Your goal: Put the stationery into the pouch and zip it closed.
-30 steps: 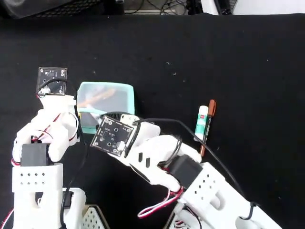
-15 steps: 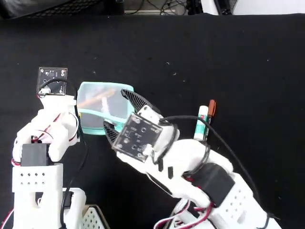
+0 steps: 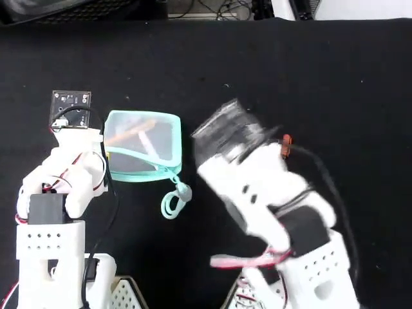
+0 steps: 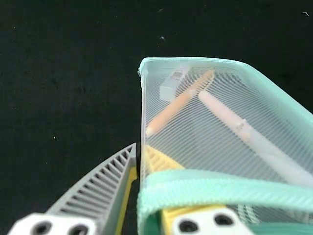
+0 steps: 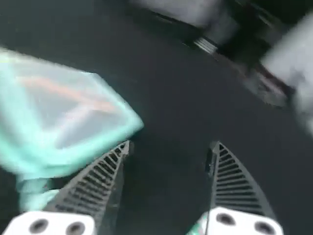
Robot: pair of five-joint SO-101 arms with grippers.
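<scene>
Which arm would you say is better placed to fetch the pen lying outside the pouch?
Right: the right gripper is open, empty and near the pen; the left gripper grips the pouch.

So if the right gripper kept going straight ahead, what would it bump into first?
Probably just the black table; the open right gripper aims past the pouch.

No readable text, labels, numbers, apparently.
</scene>
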